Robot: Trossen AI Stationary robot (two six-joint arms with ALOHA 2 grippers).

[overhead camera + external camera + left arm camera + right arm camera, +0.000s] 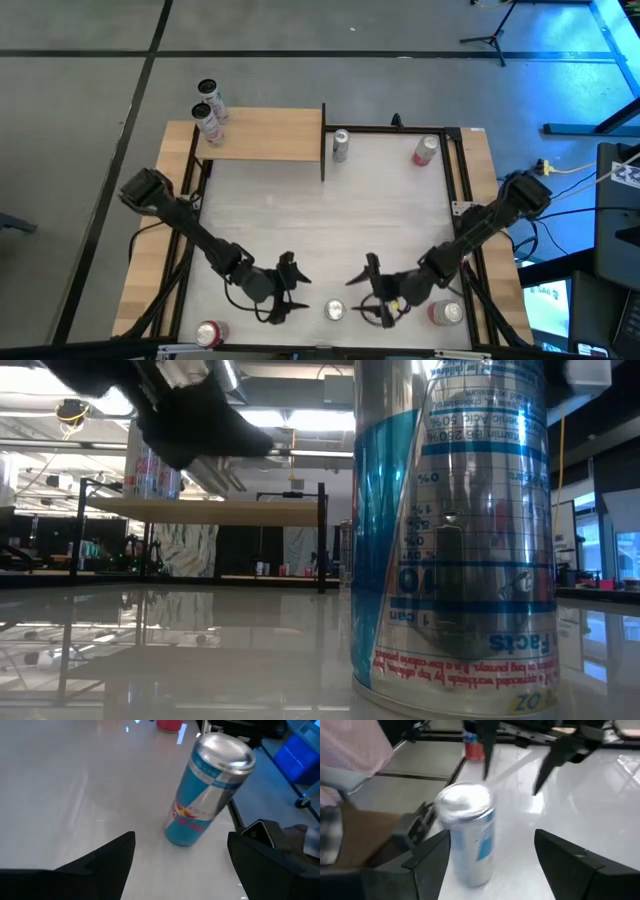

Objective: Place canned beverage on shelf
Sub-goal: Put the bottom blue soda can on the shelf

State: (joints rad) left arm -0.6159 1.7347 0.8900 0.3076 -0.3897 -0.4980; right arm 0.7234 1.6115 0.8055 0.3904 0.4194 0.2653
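A blue and silver canned beverage stands upside down on the white tabletop, close to the near edge; it fills the low view. My left gripper hovers open just left of it, with the can ahead of its fingers. My right gripper hovers open just right of it, the can close before one finger. The tan shelf stands at the far left, raised on black posts. Two cans stand at its left end.
Red cans stand near the front edge at the left and right. A silver can and a red one stand at the far side. A person's pink sleeve shows beyond the near edge.
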